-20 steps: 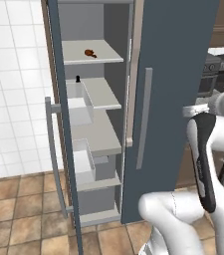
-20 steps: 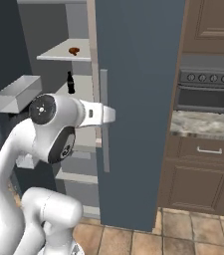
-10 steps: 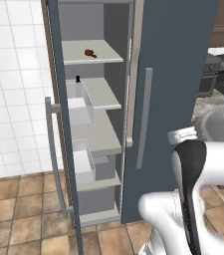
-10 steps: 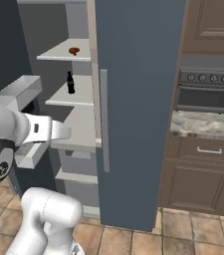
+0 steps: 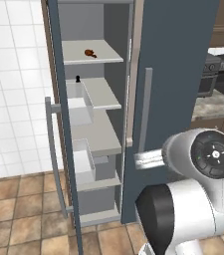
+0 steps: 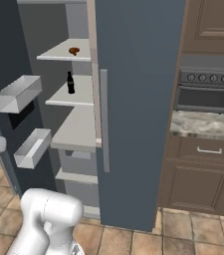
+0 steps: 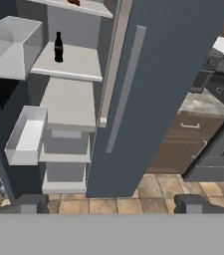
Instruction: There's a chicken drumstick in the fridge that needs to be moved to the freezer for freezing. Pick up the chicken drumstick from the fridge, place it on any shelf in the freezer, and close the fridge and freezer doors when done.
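Brown floor tiles [image 6: 183,234] and white wall tile [image 5: 14,74] frame a tall slate-blue two-door appliance. Its left door [image 5: 58,124] stands swung open, with white bins [image 6: 18,92] on the inside, and the right door [image 6: 138,99] with the long grey handle [image 6: 104,119] is shut. Inside the open section, the chicken drumstick [image 5: 89,52] lies on the top shelf [image 5: 96,57], pretty much alone up there. One shelf down, a small dark bottle [image 6: 70,82] stands upright. The gripper [image 7: 111,203] hangs out in front of the appliance, at about mid-height, fingers [image 7: 31,203] spread wide apart with nothing between them, well away from the drumstick. To the right there's a stove [image 6: 205,89] and brown cabinets [image 6: 198,174].
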You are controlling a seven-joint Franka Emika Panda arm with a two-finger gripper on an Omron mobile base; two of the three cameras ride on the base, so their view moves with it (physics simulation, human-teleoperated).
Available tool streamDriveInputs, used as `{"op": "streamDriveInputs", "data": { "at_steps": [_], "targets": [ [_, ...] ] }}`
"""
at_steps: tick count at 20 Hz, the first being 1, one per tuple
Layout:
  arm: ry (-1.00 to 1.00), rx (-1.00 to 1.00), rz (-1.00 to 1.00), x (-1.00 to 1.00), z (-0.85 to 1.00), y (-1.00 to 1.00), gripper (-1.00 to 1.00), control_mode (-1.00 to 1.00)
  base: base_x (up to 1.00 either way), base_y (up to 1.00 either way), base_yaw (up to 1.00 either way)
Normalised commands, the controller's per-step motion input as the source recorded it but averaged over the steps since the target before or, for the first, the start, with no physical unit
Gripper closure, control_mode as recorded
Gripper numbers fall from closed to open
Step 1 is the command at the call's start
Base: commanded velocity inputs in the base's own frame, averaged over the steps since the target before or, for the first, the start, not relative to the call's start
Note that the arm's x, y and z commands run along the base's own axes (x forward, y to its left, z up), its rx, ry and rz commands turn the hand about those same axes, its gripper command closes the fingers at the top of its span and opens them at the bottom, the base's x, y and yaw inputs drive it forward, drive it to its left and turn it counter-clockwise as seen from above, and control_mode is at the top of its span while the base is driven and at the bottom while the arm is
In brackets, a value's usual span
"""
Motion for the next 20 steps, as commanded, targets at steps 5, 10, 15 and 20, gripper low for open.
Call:
{"op": "streamDriveInputs", "data": {
  "at_steps": [5,10,15,20],
  "targets": [
    [-0.06,0.09,-0.06,-0.23,-0.23,1.00,-1.00,-1.00,0.00,0.00,0.00],
    [-0.18,0.03,-0.09,0.00,-0.02,1.00,-1.00,-1.00,0.00,0.00,0.00],
    [-0.11,0.03,-0.06,0.09,-0.36,0.89,-1.00,-1.00,0.00,0.00,0.00],
    [-0.09,0.04,-0.04,0.60,-0.73,0.57,-1.00,-1.00,0.00,0.00,0.00]
  ]
}}
